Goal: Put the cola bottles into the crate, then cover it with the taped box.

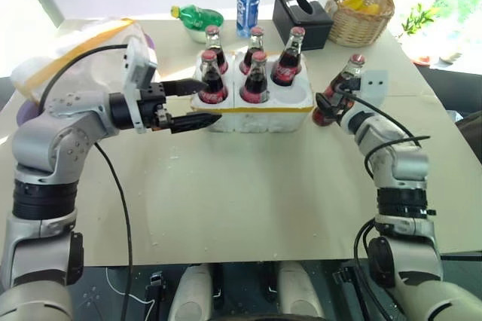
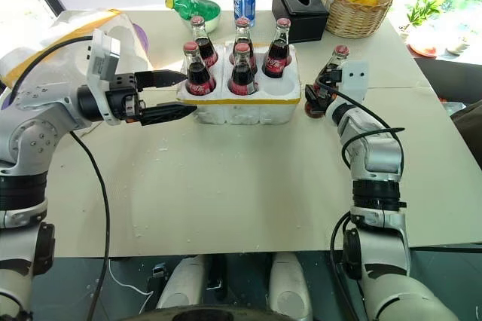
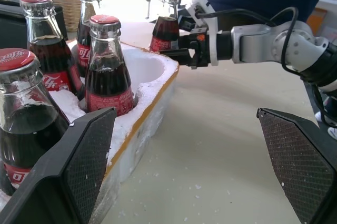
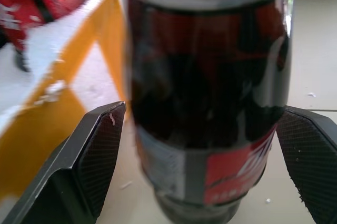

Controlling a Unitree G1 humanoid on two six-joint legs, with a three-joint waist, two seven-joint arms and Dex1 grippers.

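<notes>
Fingers of the right gripper (image 2: 315, 99) straddle (not pinching) the sixth cola bottle (image 2: 329, 78); five fill the crate (image 2: 248, 107).

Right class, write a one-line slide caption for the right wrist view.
Right gripper fingers either side of the last cola bottle, standing on the table beside the yellow-taped crate.

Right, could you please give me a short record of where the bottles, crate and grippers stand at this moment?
crate: on the table, uncovered
bottles in crate: five, upright
empty well: front right corner
loose bottle: standing on the table, just right of the crate
right gripper: at the loose bottle; grip unclear
left gripper: open, at the crate's left end, holding nothing
taped box: on the table, left of the crate, behind the left arm
</notes>
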